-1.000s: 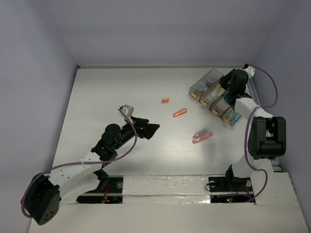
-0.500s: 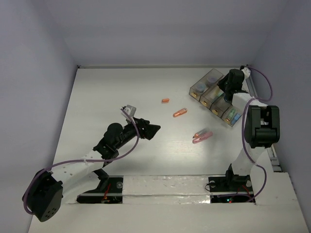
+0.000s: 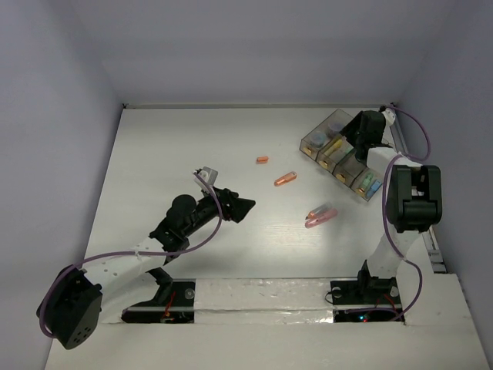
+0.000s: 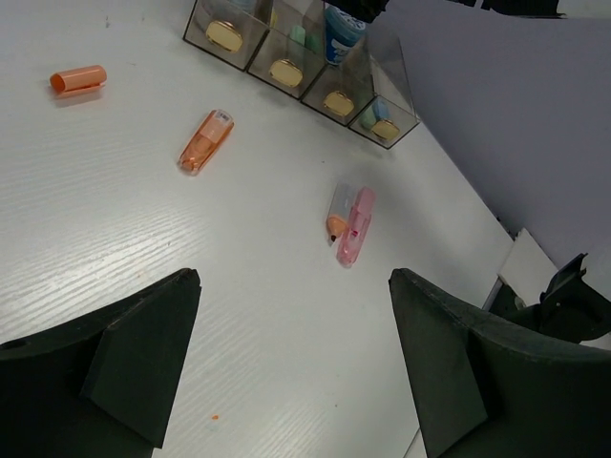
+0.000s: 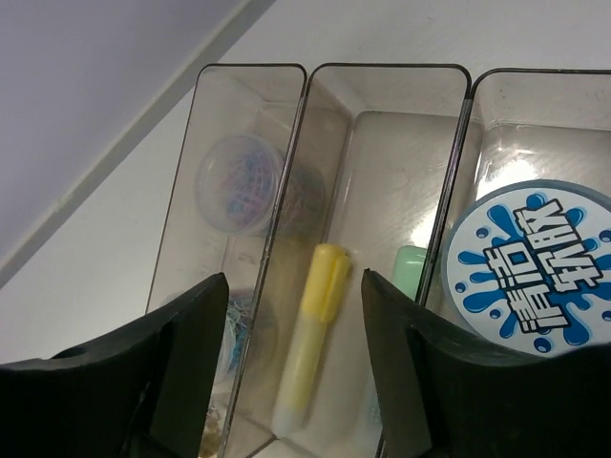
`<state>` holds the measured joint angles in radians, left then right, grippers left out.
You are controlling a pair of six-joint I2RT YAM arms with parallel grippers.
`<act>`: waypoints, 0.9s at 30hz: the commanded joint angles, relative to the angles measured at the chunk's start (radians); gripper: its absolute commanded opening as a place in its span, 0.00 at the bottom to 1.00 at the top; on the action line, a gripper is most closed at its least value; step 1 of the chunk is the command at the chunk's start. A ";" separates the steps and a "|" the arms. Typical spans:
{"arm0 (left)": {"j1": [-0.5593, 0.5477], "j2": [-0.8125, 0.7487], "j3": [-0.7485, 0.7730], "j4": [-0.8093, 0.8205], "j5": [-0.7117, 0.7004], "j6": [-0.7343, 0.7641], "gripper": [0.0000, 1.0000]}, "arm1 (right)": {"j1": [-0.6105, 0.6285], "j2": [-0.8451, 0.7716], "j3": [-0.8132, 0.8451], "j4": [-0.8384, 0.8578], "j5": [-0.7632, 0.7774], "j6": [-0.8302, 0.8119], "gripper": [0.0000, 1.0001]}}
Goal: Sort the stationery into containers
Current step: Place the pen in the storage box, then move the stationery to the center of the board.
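Note:
The containers (image 3: 317, 142) (image 5: 305, 143), a row of joined clear bins, stand at the far right. My right gripper (image 3: 357, 134) (image 5: 294, 281) hovers open above them. A yellow highlighter (image 5: 310, 343) lies loose in the second bin below its jaws. Two round tubs fill the first bin, and a blue-and-white round roll (image 5: 530, 262) sits in the third; a green piece (image 5: 410, 269) lies in the second. My left gripper (image 3: 243, 206) (image 4: 294, 279) is open and empty over mid-table. Loose on the table are an orange stub (image 3: 263, 160) (image 4: 78, 79), an orange stick (image 3: 286, 179) (image 4: 205, 140) and a pink stick (image 3: 322, 216) (image 4: 355, 225).
A grey-and-orange stick (image 4: 336, 212) lies touching the pink one. The right wall and table edge run close behind the bins. A purple cable (image 3: 422, 131) loops beside the right arm. White table lies between my left gripper and the loose pieces.
My right gripper has shifted slightly toward the far-left end of the bin row and its jaws stand wider. The left arm has barely moved.

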<state>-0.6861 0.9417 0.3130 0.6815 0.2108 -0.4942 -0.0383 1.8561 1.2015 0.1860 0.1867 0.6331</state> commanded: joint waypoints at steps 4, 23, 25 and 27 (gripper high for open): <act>-0.003 -0.004 0.021 0.062 0.019 0.019 0.77 | -0.002 -0.089 -0.002 0.026 -0.019 -0.029 0.67; -0.003 -0.041 0.024 0.038 0.006 0.028 0.08 | 0.365 -0.434 -0.258 -0.097 -0.167 -0.190 0.07; -0.003 -0.052 0.021 0.030 -0.007 0.029 0.00 | 0.420 -0.422 -0.240 -0.178 -0.170 -0.203 0.09; -0.003 -0.069 0.018 0.030 -0.016 0.028 0.00 | 0.461 -0.396 -0.221 -0.222 -0.179 -0.216 0.19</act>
<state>-0.6861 0.9092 0.3130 0.6788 0.2092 -0.4751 0.3801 1.4433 0.9463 0.0826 0.0223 0.4717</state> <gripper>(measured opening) 0.003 0.159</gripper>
